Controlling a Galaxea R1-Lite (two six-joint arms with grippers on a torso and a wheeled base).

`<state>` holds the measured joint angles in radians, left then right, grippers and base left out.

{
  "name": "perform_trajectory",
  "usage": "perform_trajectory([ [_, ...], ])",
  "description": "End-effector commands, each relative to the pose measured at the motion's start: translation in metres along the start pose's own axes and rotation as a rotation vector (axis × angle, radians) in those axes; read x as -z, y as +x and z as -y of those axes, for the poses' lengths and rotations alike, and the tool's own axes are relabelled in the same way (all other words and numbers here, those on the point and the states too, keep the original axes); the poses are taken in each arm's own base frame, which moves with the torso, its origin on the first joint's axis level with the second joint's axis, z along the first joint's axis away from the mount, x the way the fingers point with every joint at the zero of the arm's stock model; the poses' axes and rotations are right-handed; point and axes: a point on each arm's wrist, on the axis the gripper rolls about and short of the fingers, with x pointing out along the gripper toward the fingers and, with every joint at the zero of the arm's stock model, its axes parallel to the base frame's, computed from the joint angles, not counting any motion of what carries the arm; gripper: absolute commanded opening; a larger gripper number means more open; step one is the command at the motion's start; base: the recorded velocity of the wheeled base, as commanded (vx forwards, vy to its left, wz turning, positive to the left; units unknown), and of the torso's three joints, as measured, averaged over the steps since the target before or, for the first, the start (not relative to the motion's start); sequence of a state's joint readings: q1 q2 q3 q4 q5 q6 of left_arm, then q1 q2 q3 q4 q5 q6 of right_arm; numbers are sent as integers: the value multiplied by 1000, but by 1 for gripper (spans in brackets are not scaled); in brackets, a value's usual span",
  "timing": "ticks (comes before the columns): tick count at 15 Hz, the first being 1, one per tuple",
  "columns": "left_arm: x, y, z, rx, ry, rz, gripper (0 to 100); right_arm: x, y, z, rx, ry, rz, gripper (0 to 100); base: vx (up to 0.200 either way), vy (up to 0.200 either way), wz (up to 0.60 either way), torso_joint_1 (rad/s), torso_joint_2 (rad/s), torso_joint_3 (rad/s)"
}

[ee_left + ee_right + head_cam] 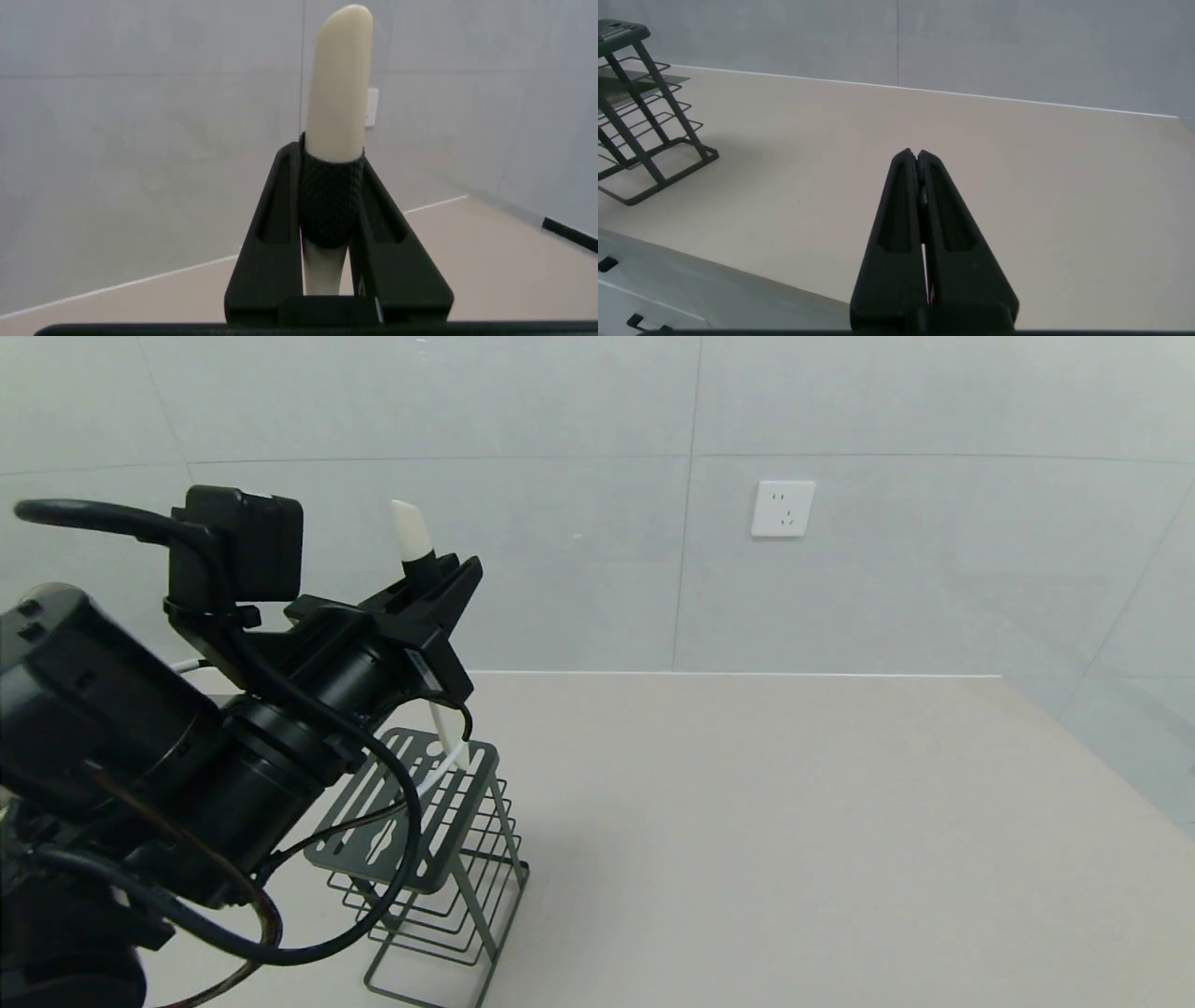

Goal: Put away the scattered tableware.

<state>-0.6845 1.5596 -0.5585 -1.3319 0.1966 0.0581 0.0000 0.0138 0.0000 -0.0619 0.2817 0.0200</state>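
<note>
My left gripper (pixel 434 586) is shut on a white utensil (pixel 410 530) with a black band around its handle. The utensil stands nearly upright, handle tip up. Its lower end (pixel 450 733) reaches down to the slotted top plate of a dark wire cutlery rack (pixel 425 845) on the table's left side. In the left wrist view the cream handle (pixel 338 84) rises between the two black fingers (pixel 277 201). My right gripper (pixel 918 161) hovers shut over bare table with nothing in it, and the rack (pixel 645 121) stands off to one side of it.
The beige table (pixel 794 821) stretches wide to the right of the rack and ends at a grey tiled wall. A white wall socket (pixel 783 509) sits above the table's far edge. The table's right edge runs diagonally at the far right.
</note>
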Motion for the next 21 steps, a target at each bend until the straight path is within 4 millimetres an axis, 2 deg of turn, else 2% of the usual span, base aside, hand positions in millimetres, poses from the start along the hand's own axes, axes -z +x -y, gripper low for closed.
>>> perform_trajectory([
  [1,8,5,-1,-7,9,-24,0,0,0,0,-1,3,-1,0,0,0,0,0,0,0],
  [4,9,6,-10,-41,30,-21,0,0,0,0,-1,3,-1,0,0,0,0,0,0,0],
  [21,23,12,-3,-19,34,-63,0,0,0,0,-1,3,-1,0,0,0,0,0,0,0],
])
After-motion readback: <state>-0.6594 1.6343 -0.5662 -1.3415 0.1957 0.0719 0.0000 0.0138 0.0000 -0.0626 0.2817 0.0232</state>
